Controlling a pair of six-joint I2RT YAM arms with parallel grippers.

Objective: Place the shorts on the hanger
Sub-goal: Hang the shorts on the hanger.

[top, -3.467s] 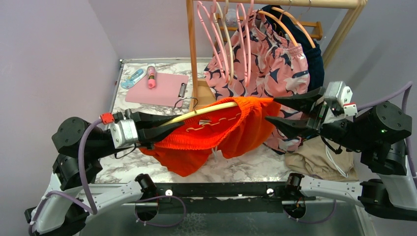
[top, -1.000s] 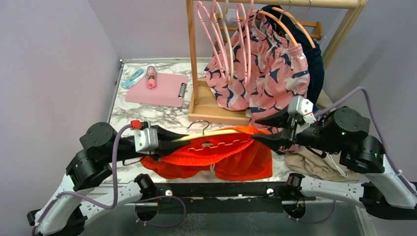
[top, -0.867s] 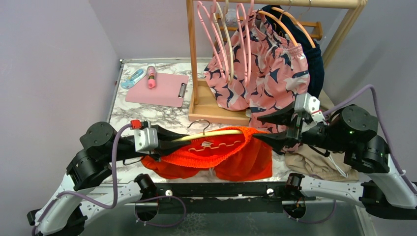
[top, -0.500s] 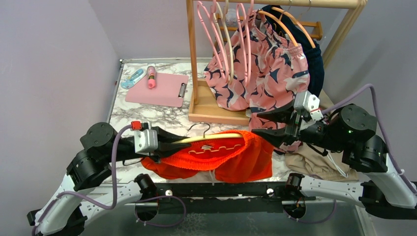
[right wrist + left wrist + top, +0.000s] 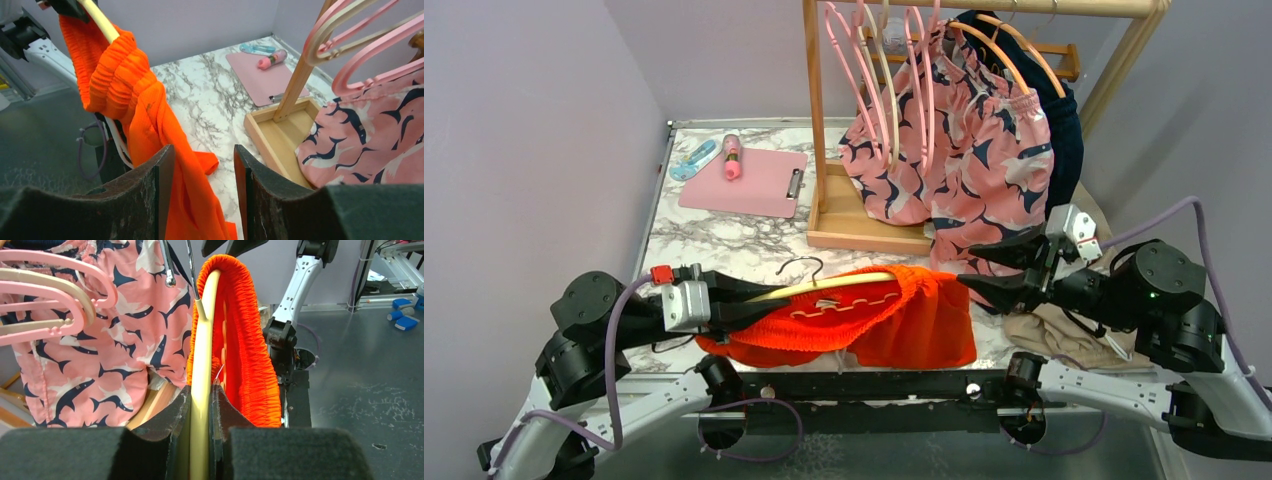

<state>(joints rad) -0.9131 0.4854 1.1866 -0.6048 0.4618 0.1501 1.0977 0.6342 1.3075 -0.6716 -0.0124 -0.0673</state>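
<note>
The orange-red shorts (image 5: 894, 318) hang by their waistband over the pale-yellow hanger (image 5: 834, 284), high over the table's front edge. My left gripper (image 5: 754, 302) is shut on the hanger's left end; in the left wrist view the hanger (image 5: 202, 365) runs up between the pads, with the ribbed waistband (image 5: 250, 340) draped on its right. My right gripper (image 5: 972, 269) is open and empty, just right of the shorts. In the right wrist view the shorts (image 5: 150, 115) hang ahead of the open jaws, with the hanger (image 5: 100, 20) at top left.
A wooden rack (image 5: 816, 120) stands at the back with pink hangers (image 5: 854, 70) and shark-pattern shorts (image 5: 964, 150). A beige garment (image 5: 1064, 335) lies under the right arm. A pink clipboard (image 5: 744, 180) lies at the back left.
My left arm has lowered the hanger with the shorts. My right gripper has come down as well and stays open.
</note>
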